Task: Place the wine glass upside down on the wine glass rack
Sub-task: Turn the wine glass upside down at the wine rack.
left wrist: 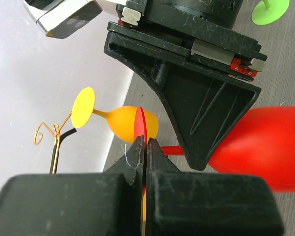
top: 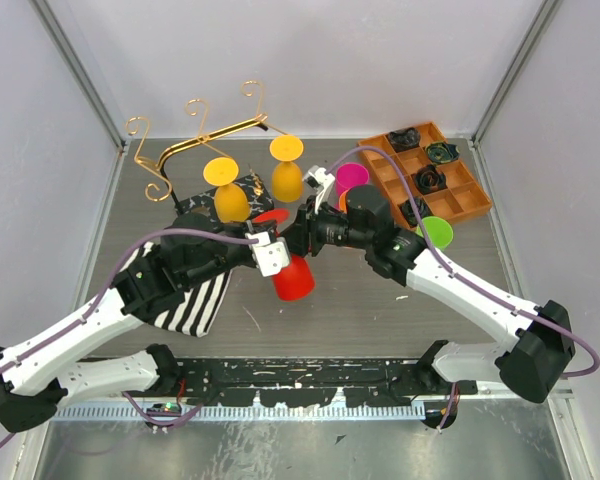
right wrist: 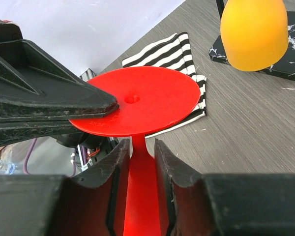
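At the far left corner, close to the side wall, stands the wine glass rack, its gold bar running slantwise over the marbled base. Two yellow glasses hang bowl-down there, the left one above the base and the right one at its right edge. That leaves only a narrow gap between them.

Nearer to me, a striped cloth lies under the left arm. The left gripper is clamped on the rim of the wine glass's round foot, its tips pressed together on the thin edge.

The red wine glass is at mid-table, just in front of the yellow pair, with its foot toward the rack and its bowl toward the near edge. The tabletop is bare grey from the bowl to the near edge.

The right gripper comes in from the right and straddles the stem just below the foot, one finger on each side and very close. I cannot tell whether they are pressing on it.

Just behind that gripper there is a pink glass. Farther right, an orange tray sits near the right wall, and a green glass is at its front edge.
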Robot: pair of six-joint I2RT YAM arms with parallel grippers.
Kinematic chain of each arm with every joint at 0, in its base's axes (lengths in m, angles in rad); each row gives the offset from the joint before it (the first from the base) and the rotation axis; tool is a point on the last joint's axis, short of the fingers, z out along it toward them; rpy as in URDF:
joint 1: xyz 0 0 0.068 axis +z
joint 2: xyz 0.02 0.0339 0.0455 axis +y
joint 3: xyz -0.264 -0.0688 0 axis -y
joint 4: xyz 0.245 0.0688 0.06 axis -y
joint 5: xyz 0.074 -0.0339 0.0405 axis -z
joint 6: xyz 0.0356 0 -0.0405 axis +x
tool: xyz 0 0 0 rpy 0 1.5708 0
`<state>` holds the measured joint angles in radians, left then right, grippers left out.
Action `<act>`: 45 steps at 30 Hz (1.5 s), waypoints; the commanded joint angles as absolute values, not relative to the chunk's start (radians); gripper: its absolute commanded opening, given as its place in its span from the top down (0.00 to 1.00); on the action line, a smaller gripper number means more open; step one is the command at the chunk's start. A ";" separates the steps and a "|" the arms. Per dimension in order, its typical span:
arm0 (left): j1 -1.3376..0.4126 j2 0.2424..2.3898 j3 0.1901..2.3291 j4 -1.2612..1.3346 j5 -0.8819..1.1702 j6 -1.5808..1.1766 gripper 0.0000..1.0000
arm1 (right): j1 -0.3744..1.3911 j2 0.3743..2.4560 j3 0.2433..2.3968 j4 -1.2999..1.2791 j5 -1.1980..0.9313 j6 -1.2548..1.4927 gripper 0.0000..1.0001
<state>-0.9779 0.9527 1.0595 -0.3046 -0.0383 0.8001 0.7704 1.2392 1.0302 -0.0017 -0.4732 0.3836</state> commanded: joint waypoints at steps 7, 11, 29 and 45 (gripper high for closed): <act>-0.981 0.934 1.053 -0.214 -0.073 0.797 0.80 | 0.773 1.219 1.005 0.044 -0.476 0.396 0.99; -0.981 0.920 1.040 -0.194 -0.072 0.787 0.64 | 0.775 1.210 0.999 0.061 -0.464 0.407 0.99; -0.981 0.795 1.037 -0.213 -0.062 0.675 0.42 | 0.773 1.154 0.982 0.093 -0.207 0.377 0.99; -0.813 0.938 1.352 -0.523 -0.610 0.110 0.26 | 0.816 1.082 0.847 0.355 -0.226 0.211 0.99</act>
